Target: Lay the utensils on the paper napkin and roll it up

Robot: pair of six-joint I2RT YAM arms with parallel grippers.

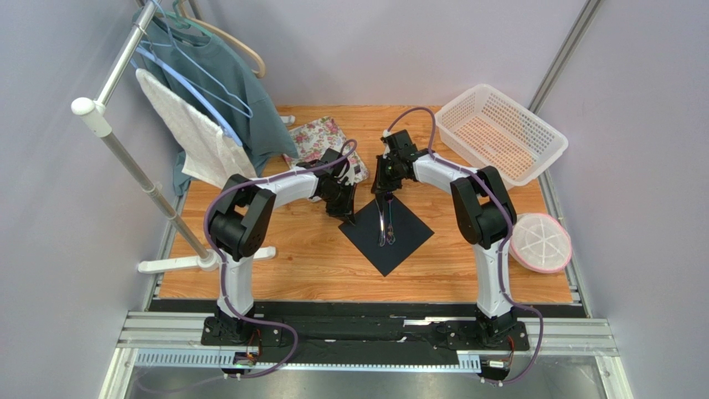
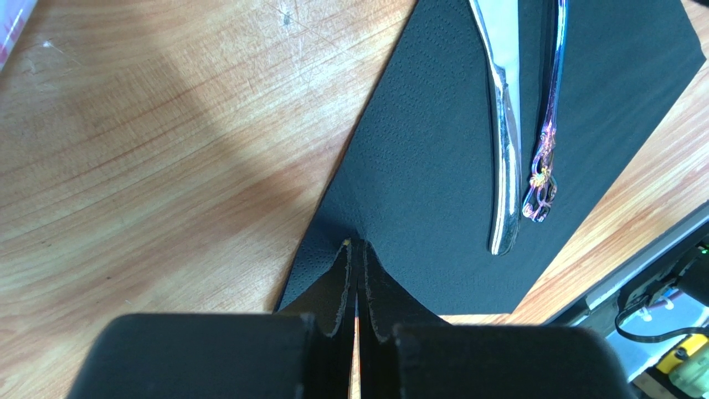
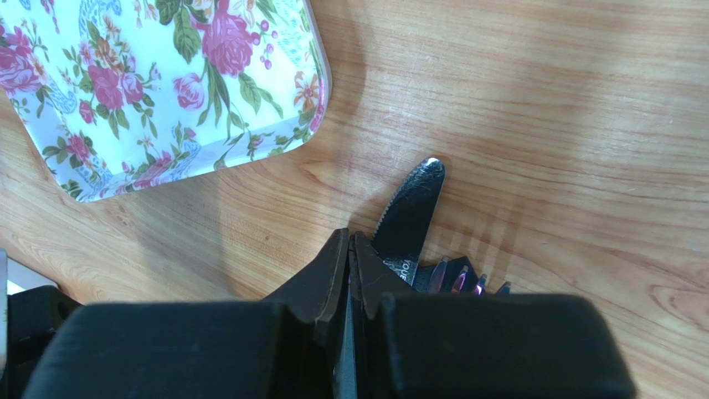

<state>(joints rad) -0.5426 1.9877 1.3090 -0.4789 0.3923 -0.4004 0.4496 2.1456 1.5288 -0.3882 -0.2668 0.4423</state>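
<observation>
The black paper napkin (image 1: 408, 237) lies as a diamond on the wooden table. The pale grey knife (image 2: 503, 125) and the purple fork (image 2: 545, 158) lie side by side along its middle (image 1: 384, 223). My left gripper (image 1: 349, 218) sits at the napkin's left corner, jaws shut, with the tips (image 2: 358, 243) pinching a small pucker of napkin (image 2: 433, 166). My right gripper (image 1: 379, 191) is at the napkin's far corner, jaws shut (image 3: 351, 243) with a dark strip of napkin between them. The knife blade (image 3: 412, 212) and fork tines (image 3: 458, 278) stick out past it.
A floral tray (image 1: 320, 141) lies just behind the grippers and shows in the right wrist view (image 3: 158, 83). A white basket (image 1: 499, 133) stands at the back right. A clothes rack with a shirt and towel (image 1: 195, 125) stands at the left. A round pink-rimmed lid (image 1: 541, 243) lies at the right edge.
</observation>
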